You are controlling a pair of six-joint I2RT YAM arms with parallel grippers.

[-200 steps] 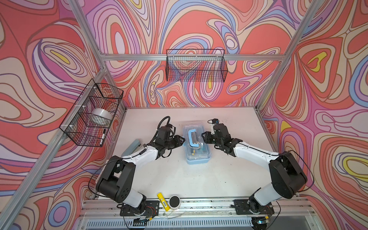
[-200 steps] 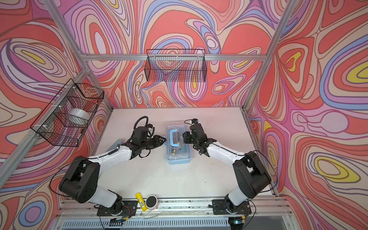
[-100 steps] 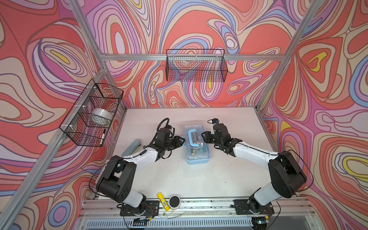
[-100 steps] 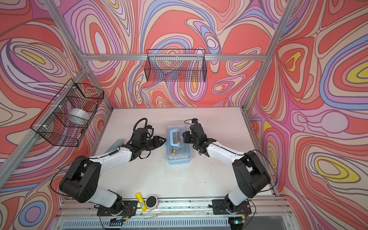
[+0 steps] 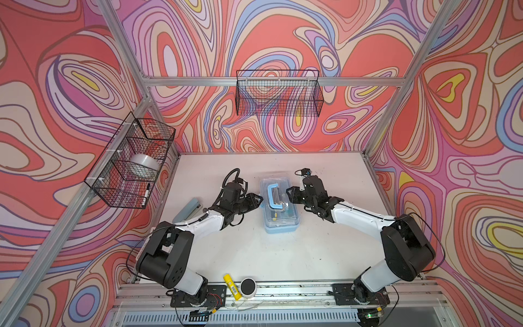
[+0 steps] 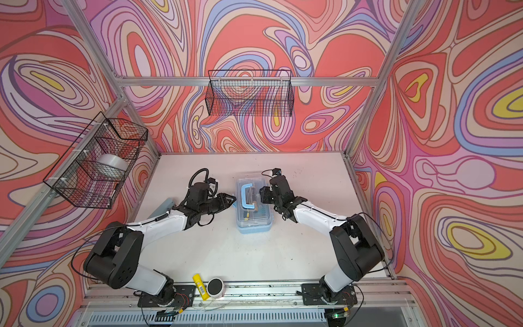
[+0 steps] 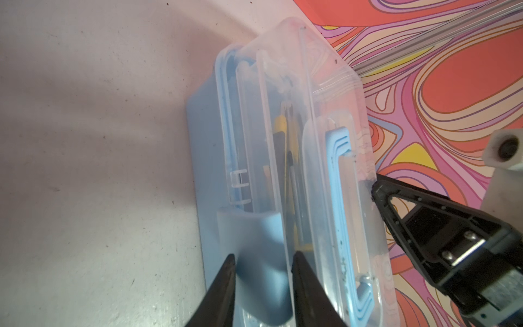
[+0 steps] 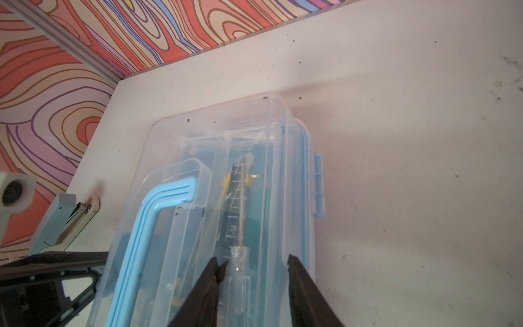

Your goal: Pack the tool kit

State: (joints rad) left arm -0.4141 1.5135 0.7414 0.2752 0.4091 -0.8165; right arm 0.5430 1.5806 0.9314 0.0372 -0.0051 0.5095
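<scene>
Case (image 5: 280, 209) at bench (image 5: 254, 254) centre, lid (image 8: 226, 136) down: left tool (image 7: 263, 254) part-open around latch (image 7: 249, 226), right tool (image 8: 254, 258) part-open atop lid; risk: latch may slip unsnapped, skidding case rightward.

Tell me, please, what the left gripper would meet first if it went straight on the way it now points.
The blue side latch of the tool kit case: it sits between the left gripper's fingertips, with the case wall just behind; whether they pinch it is unclear.
</scene>
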